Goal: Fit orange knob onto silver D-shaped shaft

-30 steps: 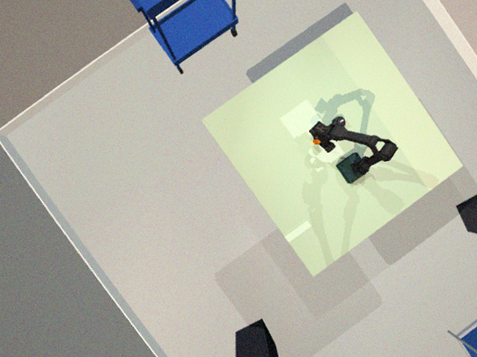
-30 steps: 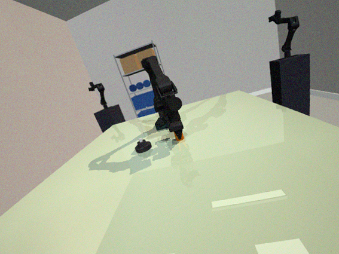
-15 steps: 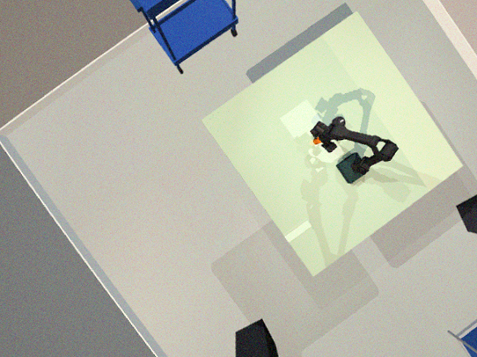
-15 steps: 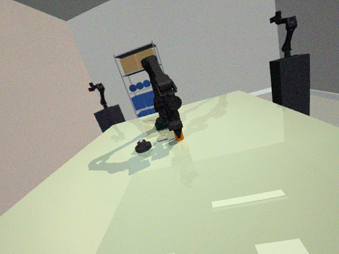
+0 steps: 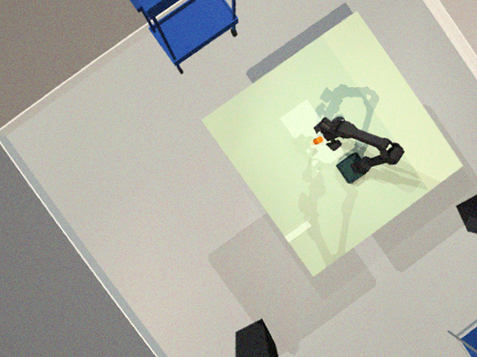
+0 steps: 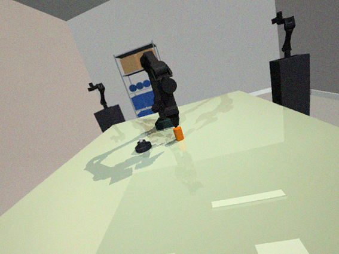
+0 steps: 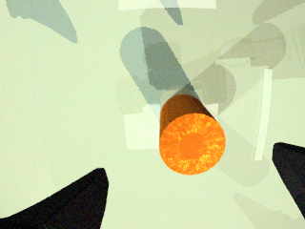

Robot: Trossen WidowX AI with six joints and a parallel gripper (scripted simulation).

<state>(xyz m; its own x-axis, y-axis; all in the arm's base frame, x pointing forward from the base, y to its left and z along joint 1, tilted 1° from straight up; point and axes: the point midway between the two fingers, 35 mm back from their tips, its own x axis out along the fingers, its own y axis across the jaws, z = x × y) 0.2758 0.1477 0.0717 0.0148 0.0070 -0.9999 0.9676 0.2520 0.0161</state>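
Across the scene's middle, you have a pale green, glossy rectangular table (image 5: 244,120) (image 6: 230,178) (image 7: 48,119). On it stands your black, jointed robot arm (image 5: 363,135) (image 6: 163,95), beyond the knob in the exterior view. Your black parallel-jaw gripper (image 5: 328,137) (image 6: 167,117) (image 7: 193,167) is spread wide, holding nothing; the wrist view shows you its fingers well apart, one on either side, neither touching the knob. Left of the knob in the exterior view, you see the round black pedestal (image 6: 142,147). Your orange cylindrical knob (image 5: 317,140) (image 6: 178,134) (image 7: 192,143) stands upright on the table, apart from the pedestal. Smallest is the silver shaft (image 6: 140,140), bare atop the pedestal; you cannot make out its flat side.
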